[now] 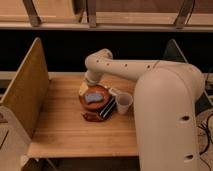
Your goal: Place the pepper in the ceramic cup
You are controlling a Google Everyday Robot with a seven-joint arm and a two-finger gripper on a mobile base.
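The pepper [92, 117], small, dark reddish-brown and lumpy, lies on the wooden table [60, 125] just in front of the round red-brown bowl [94, 103]. The off-white ceramic cup [123, 103] stands upright to the right of the bowl, a short way right of the pepper. My arm reaches in from the right and bends down at the bowl's far side. My gripper [90, 83] hangs there, above the bowl's far rim, behind the pepper and left of the cup. Nothing shows in it.
A blue-grey item [93, 97] lies in the bowl. A black striped block [107, 109] leans between bowl and cup. A yellowish finger of my gripper shows at the bowl's left. A tall wooden panel [25, 92] walls the table's left side. My arm's large body [167, 120] covers the right.
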